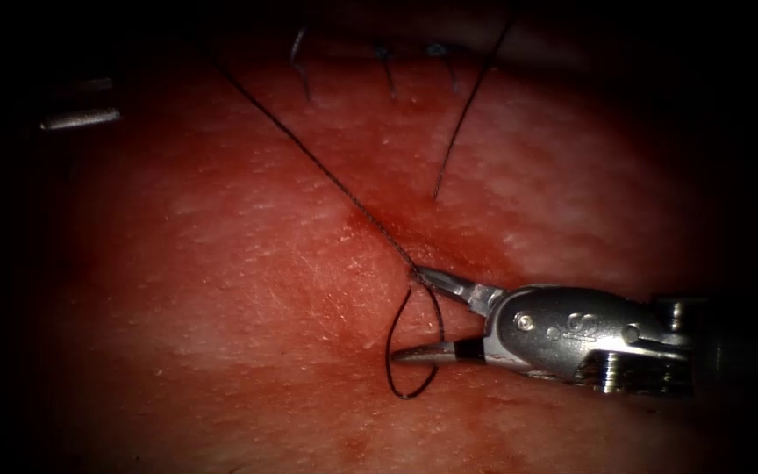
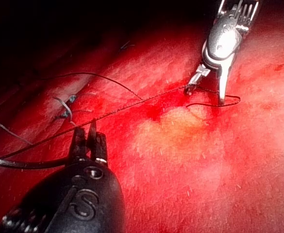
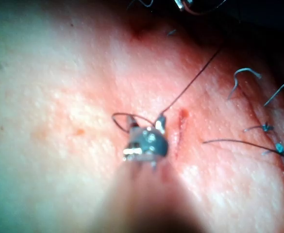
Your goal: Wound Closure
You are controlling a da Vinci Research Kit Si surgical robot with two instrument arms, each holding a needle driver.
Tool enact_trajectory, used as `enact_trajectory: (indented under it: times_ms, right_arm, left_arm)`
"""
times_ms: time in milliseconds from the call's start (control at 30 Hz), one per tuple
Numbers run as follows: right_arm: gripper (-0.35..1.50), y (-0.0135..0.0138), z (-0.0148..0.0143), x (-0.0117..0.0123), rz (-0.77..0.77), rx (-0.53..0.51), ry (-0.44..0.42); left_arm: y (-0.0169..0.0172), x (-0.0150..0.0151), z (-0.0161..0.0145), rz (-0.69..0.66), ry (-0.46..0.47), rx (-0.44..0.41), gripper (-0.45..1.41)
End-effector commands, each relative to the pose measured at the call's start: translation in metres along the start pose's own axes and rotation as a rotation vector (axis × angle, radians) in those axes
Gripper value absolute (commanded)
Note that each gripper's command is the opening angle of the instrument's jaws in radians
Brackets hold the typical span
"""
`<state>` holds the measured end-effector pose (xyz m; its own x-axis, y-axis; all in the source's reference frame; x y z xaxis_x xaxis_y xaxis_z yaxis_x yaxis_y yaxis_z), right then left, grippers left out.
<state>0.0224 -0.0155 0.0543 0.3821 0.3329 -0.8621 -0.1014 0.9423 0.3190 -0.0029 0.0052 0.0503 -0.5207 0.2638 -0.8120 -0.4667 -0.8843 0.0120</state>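
r tool (image 1: 414,316) in from the right, jaws spread wide over the tissue (image 1: 221,263), upper tip touching the thread (image 1: 309,158), a loop hanging between the tips, nothing gripped. l tool (image 2: 91,138) jaws pressed near together, holding the curved needle (image 2: 25,164), out of the tissue.
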Motion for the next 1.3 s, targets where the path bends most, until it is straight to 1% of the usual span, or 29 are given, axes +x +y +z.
enact_trajectory:
  times_ms: [33,67,100,133,167,200,267,333,400,500,633,733,800,867,933,967,1033,1067,1100,1133,1167,1300]
  right_arm:
    - [1.29,-0.0006,-0.0003,0.0005,0.025,0.027,0.028]
    - [1.29,-0.0006,-0.0003,0.0005,0.025,0.027,0.028]
    - [1.29,-0.0010,-0.0008,0.0012,0.052,0.063,0.053]
    - [1.29,-0.0012,-0.0011,0.0015,0.059,0.076,0.070]
    - [1.28,-0.0012,-0.0014,0.0018,0.072,0.090,0.094]
    - [1.26,-0.0012,-0.0019,0.0025,0.101,0.113,0.138]
    - [1.26,-0.0008,-0.0024,0.0030,0.103,0.116,0.170]
    - [1.26,-0.0004,-0.0025,0.0031,0.105,0.104,0.169]
    - [1.23,0.0008,-0.0025,0.0020,0.102,0.071,0.154]
    - [1.23,0.0012,-0.0018,0.0003,0.088,0.056,0.102]
    - [1.23,0.0006,0.0008,-0.0019,0.063,0.047,0.044]
    - [1.23,0.0003,0.0030,-0.0027,0.023,0.040,0.009]
    - [1.21,0.0002,0.0038,-0.0030,-0.016,0.033,-0.005]
    - [1.19,0.0001,0.0040,-0.0033,-0.050,0.025,-0.040]
    - [1.13,0.0002,0.0039,-0.0035,-0.064,-0.002,-0.053]
    - [0.74,0.0002,0.0035,-0.0035,-0.066,-0.046,-0.073]
    - [-0.25,-0.0002,0.0031,-0.0034,-0.061,-0.067,-0.082]
    - [-0.35,-0.0003,0.0028,-0.0032,-0.050,-0.097,-0.075]
    - [-0.35,-0.0003,0.0026,-0.0030,-0.041,-0.115,-0.064]
    - [-0.35,-0.0001,0.0021,-0.0022,-0.021,-0.149,-0.034]
    - [-0.35,-0.0001,0.0020,-0.0019,-0.016,-0.159,-0.032]
    - [-0.35,-0.0007,0.0015,-0.0007,-0.056,-0.155,-0.034]
  left_arm:
    - [-0.0004,-0.0002,0.0005,-0.004,0.012,0.016,-0.45]
    - [-0.0004,-0.0002,0.0005,-0.004,0.012,0.016,-0.45]
    - [-0.0009,-0.0003,0.0002,-0.009,0.026,0.033,-0.45]
    - [-0.0012,-0.0003,0.0001,-0.008,0.031,0.041,-0.45]
    - [-0.0014,-0.0003,0.0000,-0.012,0.037,0.048,-0.45]
    - [-0.0016,-0.0003,-0.0001,-0.017,0.042,0.056,-0.45]
    - [-0.0017,-0.0004,-0.0002,-0.017,0.040,0.057,-0.45]
    - [-0.0016,-0.0004,-0.0002,-0.017,0.040,0.058,-0.45]
    - [-0.0016,-0.0003,-0.0003,-0.017,0.039,0.059,-0.45]
    - [-0.0016,-0.0003,-0.0002,-0.017,0.038,0.059,-0.45]
    - [-0.0014,-0.0002,-0.0001,-0.018,0.035,0.063,-0.45]
    - [-0.0013,-0.0001,0.0000,-0.017,0.038,0.062,-0.45]
    - [-0.0011,0.0000,0.0000,-0.018,0.041,0.060,-0.45]
    - [-0.0010,0.0001,0.0001,-0.018,0.042,0.060,-0.45]
    - [-0.0008,0.0003,0.0001,-0.018,0.045,0.059,-0.45]
    - [-0.0006,0.0004,0.0002,-0.018,0.045,0.060,-0.45]
    - [-0.0004,0.0006,0.0003,-0.018,0.048,0.059,-0.45]
    - [-0.0003,0.0006,0.0004,-0.019,0.047,0.060,-0.45]
    - [-0.0003,0.0007,0.0004,-0.019,0.049,0.059,-0.45]
    - [-0.0001,0.0008,0.0005,-0.020,0.052,0.061,-0.45]
    - [0.0000,0.0008,0.0005,-0.020,0.054,0.061,-0.45]
    - [0.0003,0.0010,0.0007,-0.019,0.056,0.061,-0.45]
